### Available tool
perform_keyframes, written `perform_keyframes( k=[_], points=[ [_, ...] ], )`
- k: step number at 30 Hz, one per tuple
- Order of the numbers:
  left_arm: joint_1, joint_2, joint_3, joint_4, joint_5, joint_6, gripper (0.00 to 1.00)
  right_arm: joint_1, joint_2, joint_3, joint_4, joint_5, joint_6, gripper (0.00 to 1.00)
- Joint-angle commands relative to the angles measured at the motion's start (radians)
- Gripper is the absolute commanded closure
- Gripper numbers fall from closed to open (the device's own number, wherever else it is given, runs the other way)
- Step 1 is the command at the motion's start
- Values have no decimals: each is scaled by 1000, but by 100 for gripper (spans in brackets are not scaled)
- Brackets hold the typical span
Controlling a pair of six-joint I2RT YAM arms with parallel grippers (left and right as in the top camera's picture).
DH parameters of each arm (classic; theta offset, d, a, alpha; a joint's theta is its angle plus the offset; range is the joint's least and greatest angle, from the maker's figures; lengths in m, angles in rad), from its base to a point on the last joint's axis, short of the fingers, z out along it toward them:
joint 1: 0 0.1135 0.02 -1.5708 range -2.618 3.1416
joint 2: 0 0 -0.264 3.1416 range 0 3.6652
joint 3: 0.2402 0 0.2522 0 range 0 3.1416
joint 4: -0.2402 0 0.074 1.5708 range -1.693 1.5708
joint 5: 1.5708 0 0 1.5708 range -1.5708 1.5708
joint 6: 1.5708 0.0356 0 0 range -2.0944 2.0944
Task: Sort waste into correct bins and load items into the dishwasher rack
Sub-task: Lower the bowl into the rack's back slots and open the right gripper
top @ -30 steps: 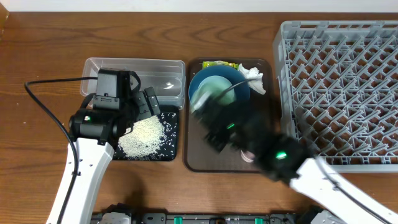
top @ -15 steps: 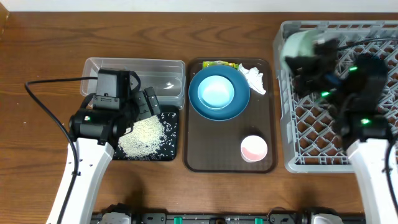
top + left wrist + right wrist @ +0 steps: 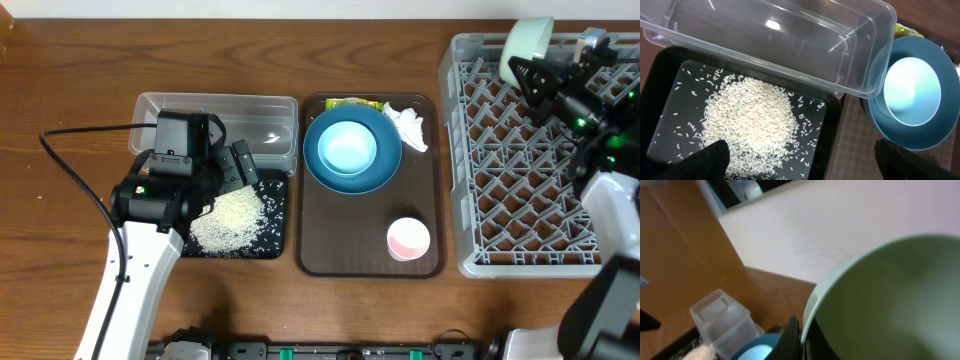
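My right gripper point(image 3: 522, 68) is shut on the rim of the pale mint-white bowl point(image 3: 526, 40) and holds it tilted above the far left part of the grey dishwasher rack point(image 3: 540, 250); the bowl fills the right wrist view point(image 3: 890, 300). My left gripper point(image 3: 225, 172) is open above the black tray point(image 3: 276, 245), which holds a heap of white rice point(image 3: 228, 218). The clear tub point(image 3: 260, 110) lies behind it. The blue plate point(image 3: 378, 172) carries the light-blue bowl point(image 3: 347, 148). The pink cup point(image 3: 408, 239), the crumpled tissue point(image 3: 408, 126) and the yellow-green wrapper point(image 3: 352, 103) lie on the brown tray point(image 3: 330, 250).
The wooden table edge runs along the front. A black cable point(image 3: 70, 160) loops left of the left arm. A pale wall stands behind the table in the right wrist view point(image 3: 815, 225).
My right arm has lifted the mint-white bowl off the blue plate and swung it right, over the rack's far left corner. The left arm has not moved.
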Motion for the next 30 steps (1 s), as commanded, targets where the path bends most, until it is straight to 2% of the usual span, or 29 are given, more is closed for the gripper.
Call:
perform_keyframes(
  k=[1, 10, 19, 30],
  points=[
    [3, 1, 22, -2, -2, 10, 5, -8, 79, 10, 85, -31, 146, 99],
    [3, 1, 22, -3, -2, 10, 5, -8, 272, 22, 205, 71, 158, 99],
    [3, 1, 22, -2, -2, 10, 5, -8, 380, 66, 212, 69, 159, 99],
    [3, 1, 22, -3, -2, 10, 5, -28, 384, 66, 48, 64, 187, 99]
  ],
)
